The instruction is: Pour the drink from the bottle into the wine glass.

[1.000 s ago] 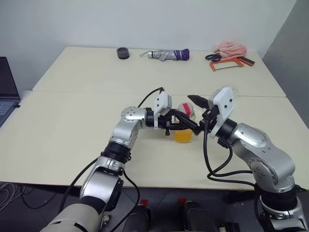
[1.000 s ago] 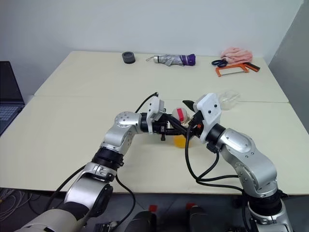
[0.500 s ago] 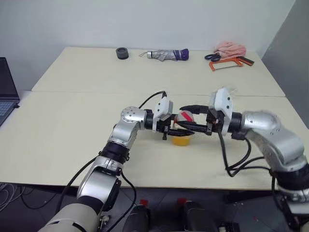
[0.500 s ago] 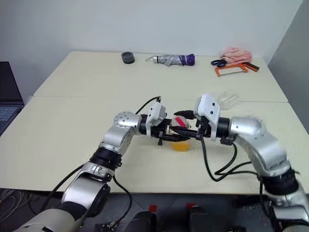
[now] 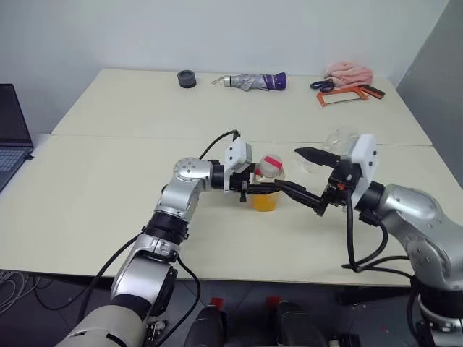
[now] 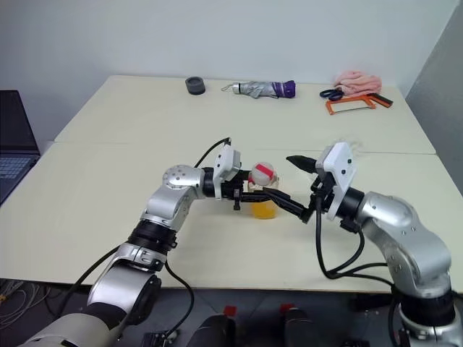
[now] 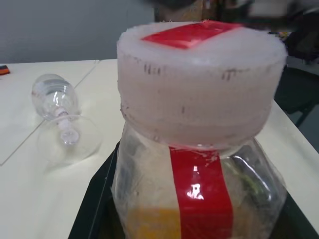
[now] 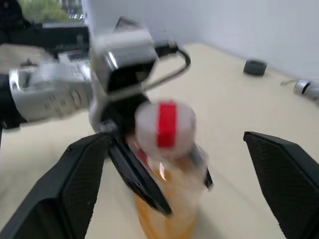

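The right pincer has opened wide and backed away from the bottle, cap still on; the left pincer grips it upright above the surface. The wine glass lies toppled beyond the bottle.

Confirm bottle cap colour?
The cap is whitish with a red strip across its top, not solid red. It shows best in the left wrist view.

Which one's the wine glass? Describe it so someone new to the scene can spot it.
Start at the near table, on its right half just before the seam with the far table. Past the open right end effector a clear stemmed wine glass lies on its side. Unlike the nearby bottle, it is empty and colourless, with no cap or red strip.
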{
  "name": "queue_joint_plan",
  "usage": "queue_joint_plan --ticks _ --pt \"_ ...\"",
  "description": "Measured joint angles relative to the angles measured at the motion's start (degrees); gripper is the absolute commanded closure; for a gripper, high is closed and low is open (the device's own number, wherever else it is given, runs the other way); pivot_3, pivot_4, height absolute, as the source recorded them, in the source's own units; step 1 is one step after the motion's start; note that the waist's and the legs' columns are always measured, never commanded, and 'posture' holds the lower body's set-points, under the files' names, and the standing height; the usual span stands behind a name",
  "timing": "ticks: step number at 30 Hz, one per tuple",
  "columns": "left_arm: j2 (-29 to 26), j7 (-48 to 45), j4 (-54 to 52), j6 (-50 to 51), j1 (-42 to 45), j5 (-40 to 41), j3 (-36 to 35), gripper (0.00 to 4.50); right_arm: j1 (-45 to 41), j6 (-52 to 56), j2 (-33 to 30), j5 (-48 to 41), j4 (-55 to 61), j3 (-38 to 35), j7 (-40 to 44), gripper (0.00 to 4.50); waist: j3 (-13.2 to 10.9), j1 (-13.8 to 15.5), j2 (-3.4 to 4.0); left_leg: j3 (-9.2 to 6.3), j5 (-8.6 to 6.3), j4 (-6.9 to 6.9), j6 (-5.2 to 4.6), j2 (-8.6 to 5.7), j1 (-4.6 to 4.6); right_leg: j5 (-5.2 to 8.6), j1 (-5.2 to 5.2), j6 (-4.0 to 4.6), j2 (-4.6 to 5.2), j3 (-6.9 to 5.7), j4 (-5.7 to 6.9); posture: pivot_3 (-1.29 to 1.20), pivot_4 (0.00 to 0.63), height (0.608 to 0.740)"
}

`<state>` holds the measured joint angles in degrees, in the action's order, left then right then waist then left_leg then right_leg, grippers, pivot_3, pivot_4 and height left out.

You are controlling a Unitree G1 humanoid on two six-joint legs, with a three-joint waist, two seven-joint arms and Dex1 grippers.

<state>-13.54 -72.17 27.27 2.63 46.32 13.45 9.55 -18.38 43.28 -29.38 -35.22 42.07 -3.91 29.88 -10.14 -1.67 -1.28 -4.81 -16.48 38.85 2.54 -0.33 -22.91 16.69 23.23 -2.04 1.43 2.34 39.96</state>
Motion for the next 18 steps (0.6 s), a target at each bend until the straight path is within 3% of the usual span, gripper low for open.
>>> queue_joint_plan --ticks 8,16,18 --pt "1.8 2.3 2.3 -0.7 0.5 -0.7 0.1 2.73 -1.1 3.7 8.0 13.5 0.7 11.2 -19.3 0.1 0.0 -0.2 0.01 0.08 0.0 0.0 0.01 -0.1 0.06 0.0 0.01 0.0 -0.14 0.04 0.0 0.0 0.15 0.74" --pt "2.5 2.8 2.8 -1.8 1.4 -1.2 0.2 2.73 -1.8 1.3 13.4 19.1 -2.0 13.0 -23.0 0.1 0.0 -0.2 0.01 0.09 0.0 -0.02 0.0 -0.09 0.06 0.0 0.02 0.0 -0.14 0.04 0.0 0.0 0.15 0.74" --pt "2.5 2.8 2.8 -1.8 1.4 -1.2 0.2 2.73 -1.2 1.0 14.5 19.4 -2.0 13.1 -23.0 0.48 0.0 -0.2 0.01 0.08 0.0 -0.02 0.0 -0.1 0.06 0.0 0.02 0.0 -0.14 0.04 0.0 0.0 0.15 0.74"
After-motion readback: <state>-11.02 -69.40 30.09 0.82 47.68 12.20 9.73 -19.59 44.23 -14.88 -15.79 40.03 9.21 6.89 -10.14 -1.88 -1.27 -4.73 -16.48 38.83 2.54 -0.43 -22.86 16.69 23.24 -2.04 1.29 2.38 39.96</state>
